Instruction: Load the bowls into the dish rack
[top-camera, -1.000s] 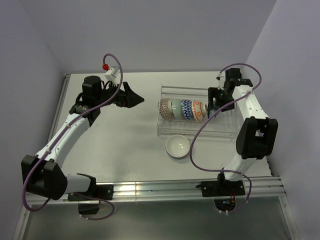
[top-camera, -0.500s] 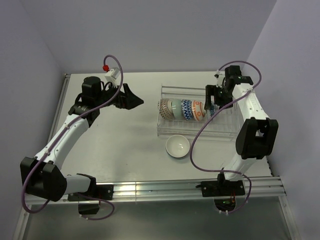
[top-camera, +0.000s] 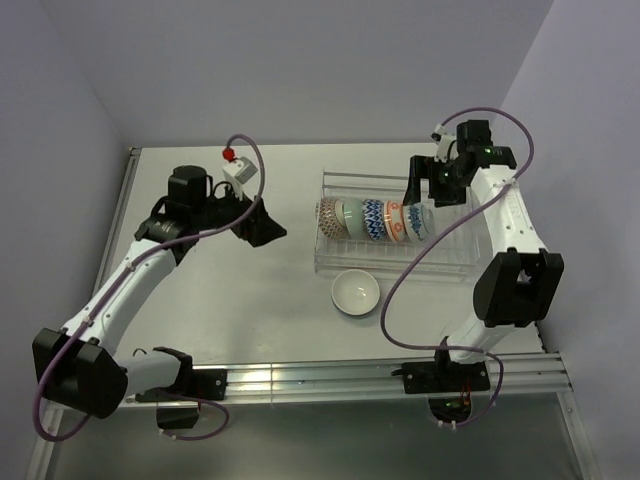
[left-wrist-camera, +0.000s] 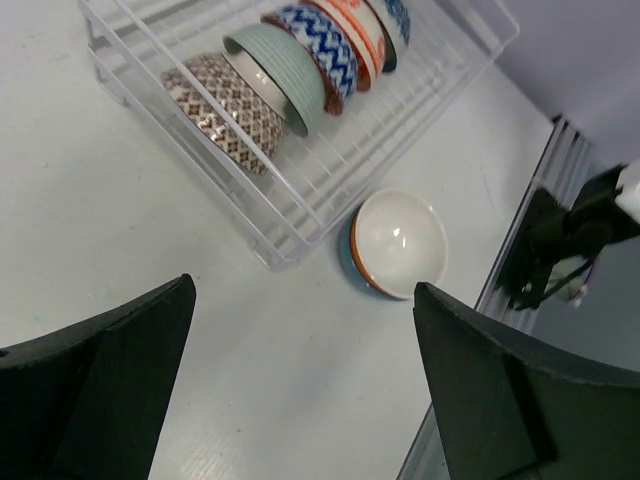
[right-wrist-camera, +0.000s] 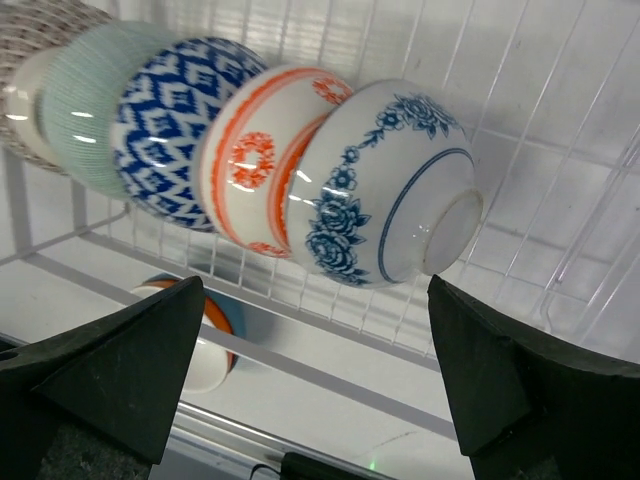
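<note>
The dish rack holds several bowls on edge in a row: brown-patterned, pale green, blue zigzag, orange-red and blue-flowered white. One more bowl, white inside, sits upright on the table in front of the rack. My right gripper hangs open just above the flowered bowl, touching nothing. Left of the rack my left gripper is open and empty, facing the loose bowl from a distance.
The rack's right end holds no bowls. An aluminium rail runs along the table's near edge. Walls close in behind and on both sides.
My right gripper opened, let go of the flowered bowl and rose away from it; the bowl stays in the rack. My left gripper shifted slightly nearer and lower.
</note>
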